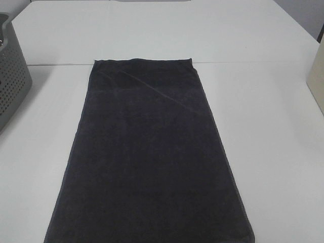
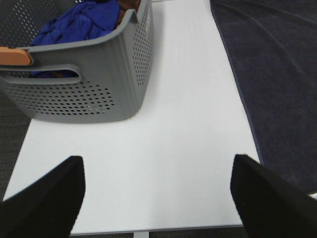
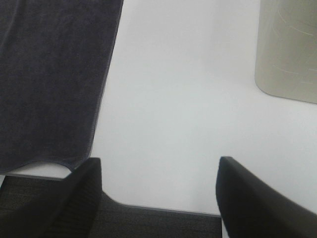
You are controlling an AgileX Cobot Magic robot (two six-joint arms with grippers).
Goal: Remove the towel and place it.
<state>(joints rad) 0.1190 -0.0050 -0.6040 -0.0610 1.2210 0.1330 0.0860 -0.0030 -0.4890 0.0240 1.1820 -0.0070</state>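
Two grippers hung over the near edge of the white table (image 1: 273, 152), one on each side of the cloth, and neither showed in the high view. Farthest left stood a grey perforated basket (image 1: 11, 76), with blue fabric (image 2: 81, 22) bundled inside it and an orange piece (image 2: 15, 56) at its rim. Next came the left gripper (image 2: 158, 191), its jaws spread wide over bare tabletop and holding nothing, with the basket on one side of it and the cloth's long hem on the other.

Down the middle lay the towel (image 1: 149, 157), very dark navy, spread flat and lengthwise from the table seam toward the near edge, with a faint diagonal crease near its far end. Its near corner drooped just past the table edge in the right wrist view.

Right of it, the right gripper (image 3: 158, 191) stood wide apart as well, empty, above bare table beside the towel's hem. Farthest right sat a pale beige object (image 1: 317, 76), only partly in view.
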